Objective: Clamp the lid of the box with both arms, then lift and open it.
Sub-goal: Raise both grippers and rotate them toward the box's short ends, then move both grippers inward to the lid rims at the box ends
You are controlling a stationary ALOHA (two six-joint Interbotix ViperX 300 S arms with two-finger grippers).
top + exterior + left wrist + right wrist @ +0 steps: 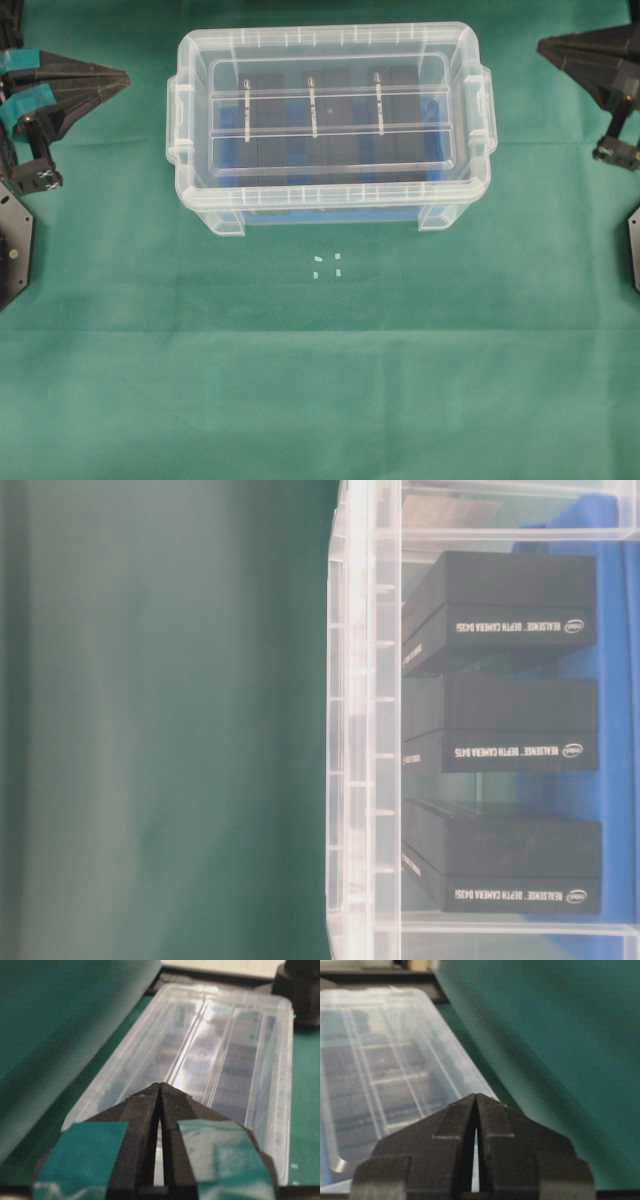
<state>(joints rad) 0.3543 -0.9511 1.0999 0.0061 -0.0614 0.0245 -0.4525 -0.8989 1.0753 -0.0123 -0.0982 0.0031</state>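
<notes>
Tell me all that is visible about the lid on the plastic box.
The lid is flat, rectangular, clear plastic with rounded corners, a raised rim and two long ribs running along it. It sits closed and level on the box; the black blocks and blue liner show through it. Nothing else touches it: the left gripper and right gripper are apart from it, at either end, fingers together.

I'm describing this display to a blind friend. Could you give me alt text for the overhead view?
A clear plastic box with its lid on sits on a green cloth, black blocks and a blue liner showing through. A black left gripper and right gripper point at it from either side, touching nothing.
</notes>
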